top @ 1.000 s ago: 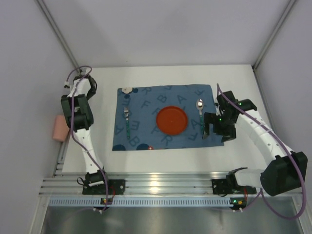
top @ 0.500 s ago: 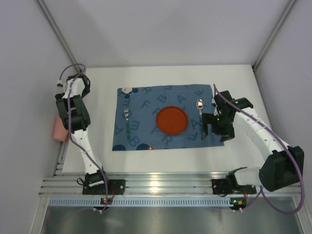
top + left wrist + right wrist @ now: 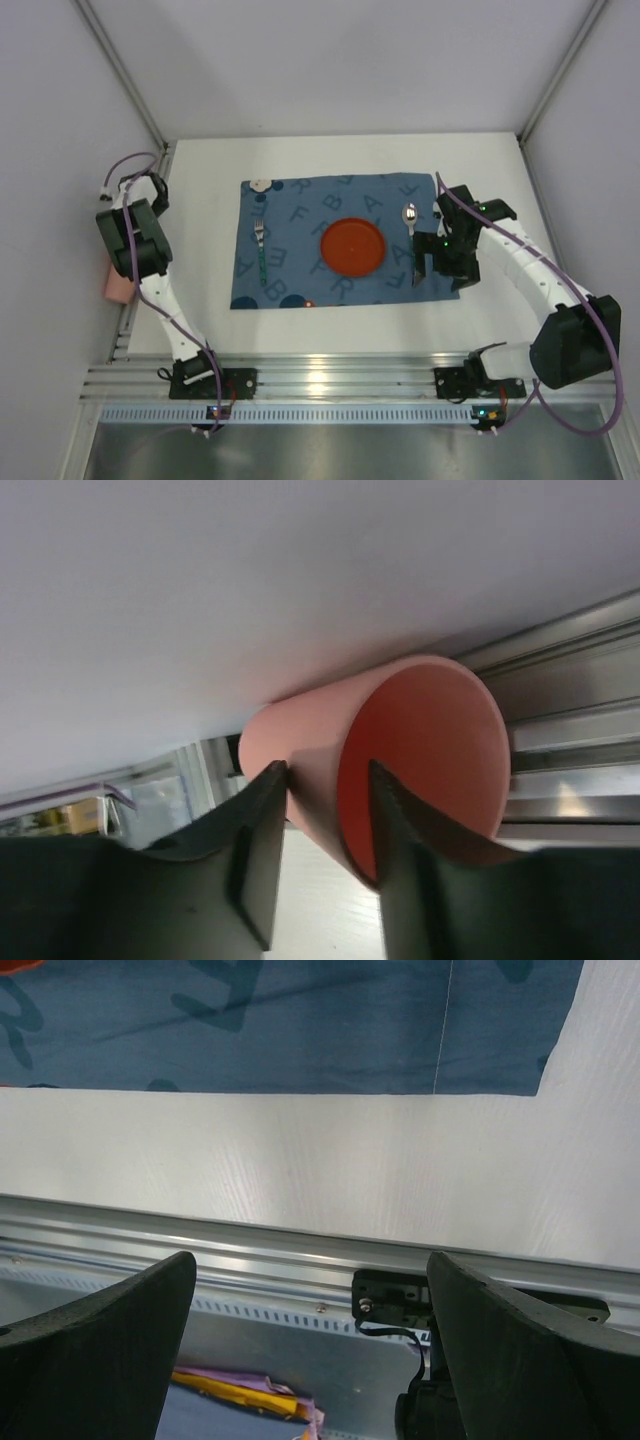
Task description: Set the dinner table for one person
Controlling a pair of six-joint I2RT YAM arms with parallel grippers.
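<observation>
From my screen the dinner table [image 3: 340,328] is the wide white top that fills the floor of the enclosure, with a ribbed aluminium rail [image 3: 330,378] along its near edge where both arm bases are bolted. A blue letter-printed placemat [image 3: 300,215] lies flat near the table's middle. On it sit an orange-red plate [image 3: 352,247], a green-handled fork [image 3: 260,250] to the plate's left and a green-handled spoon [image 3: 409,222] to its right, both roughly parallel to the mat's short sides. A small white round thing [image 3: 260,184] rests at the mat's far left corner — I can't make out what it is. My left arm extends past the table's left edge to a pink cup [image 3: 420,730], which lies on its side against the enclosure wall with its mouth toward the wrist camera. The left gripper [image 3: 325,770] straddles the cup's wall — one finger outside, the other inside the mouth — but I cannot tell whether the pads are actually pressing on it. The right gripper [image 3: 310,1257] hangs over the table near the placemat's near right corner, its jaws spread wide with nothing between them.
</observation>
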